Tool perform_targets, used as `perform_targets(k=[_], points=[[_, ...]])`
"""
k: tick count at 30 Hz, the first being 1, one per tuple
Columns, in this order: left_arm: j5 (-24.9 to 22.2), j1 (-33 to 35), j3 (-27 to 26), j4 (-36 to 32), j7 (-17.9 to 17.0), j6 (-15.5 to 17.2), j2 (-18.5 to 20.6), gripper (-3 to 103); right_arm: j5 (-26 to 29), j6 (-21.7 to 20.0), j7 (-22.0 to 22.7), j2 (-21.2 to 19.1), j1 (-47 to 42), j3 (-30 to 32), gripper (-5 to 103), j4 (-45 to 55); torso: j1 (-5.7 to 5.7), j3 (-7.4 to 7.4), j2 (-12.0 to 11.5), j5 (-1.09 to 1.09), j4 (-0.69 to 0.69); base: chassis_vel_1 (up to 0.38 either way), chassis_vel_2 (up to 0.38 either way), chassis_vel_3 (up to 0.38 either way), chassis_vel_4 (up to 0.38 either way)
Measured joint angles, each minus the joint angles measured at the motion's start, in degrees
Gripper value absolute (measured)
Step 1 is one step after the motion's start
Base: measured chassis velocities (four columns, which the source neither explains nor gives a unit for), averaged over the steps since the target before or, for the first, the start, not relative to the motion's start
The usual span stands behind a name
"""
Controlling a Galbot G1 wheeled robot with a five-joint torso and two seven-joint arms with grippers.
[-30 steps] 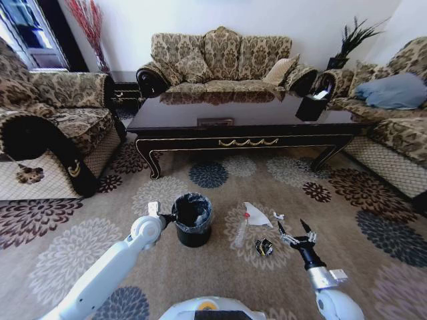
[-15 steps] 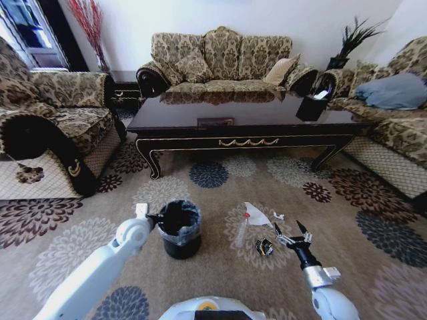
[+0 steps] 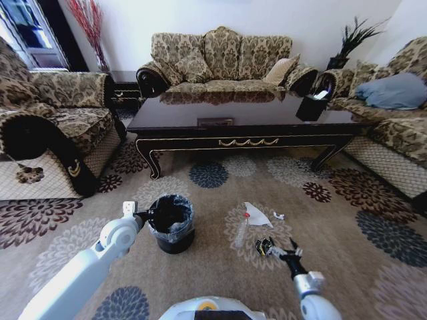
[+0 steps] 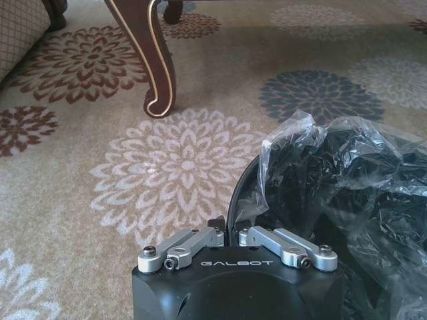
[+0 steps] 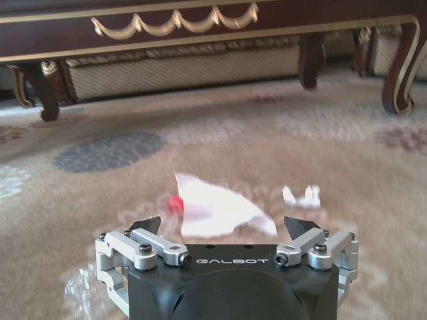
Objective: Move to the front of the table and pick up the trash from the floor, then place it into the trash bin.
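Patterned carpet (image 3: 220, 270) spread before dark coffee table (image 3: 247, 127). Left gripper (image 4: 232, 235) seen clamped on rim of black lined trash bin (image 3: 171, 223), bin held just off to left. Right gripper (image 3: 280, 252) spread wide, lowered beside dark shiny wrapper (image 3: 264, 247). White sheet (image 5: 217, 208), clear bottle (image 3: 241, 231), white scrap (image 5: 301, 196) lay close ahead. Wrapper judged light, crinkly, slippery; best pinched across crumpled middle.

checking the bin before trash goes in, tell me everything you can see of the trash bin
The trash bin is small, round and black, slightly tapered toward its base, lined with a crinkled see-through plastic bag whose edge looks clear and shiny. It stands upright on the patterned carpet, in front of the table and left of the litter. The left gripper is shut on its rim. Its inside looks dark; contents cannot be made out.
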Motion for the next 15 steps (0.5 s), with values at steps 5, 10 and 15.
perform_targets(k=[5,10,15], points=[[0.0,2.4,-1.8,-2.2,0.1,-0.1,1.0,4,2.1,0.0,-0.7,-0.1,1.9,-0.6,100,-4.5,0.00,0.00,0.0,0.00,0.00,0.000,0.000,0.000,0.000],[-0.5,4.0,-3.1,-3.1,0.0,0.1,1.3,4,2.9,0.0,-1.2,-0.1,4.0,-1.3,100,-8.0,0.00,0.00,0.0,-0.01,0.01,0.000,0.000,0.000,0.000],[-0.4,5.0,-3.6,-3.8,0.1,0.3,1.4,4,3.0,0.2,-1.2,0.2,5.9,-1.8,100,-10.9,0.00,0.00,0.0,0.00,0.00,0.000,0.000,0.000,0.000]])
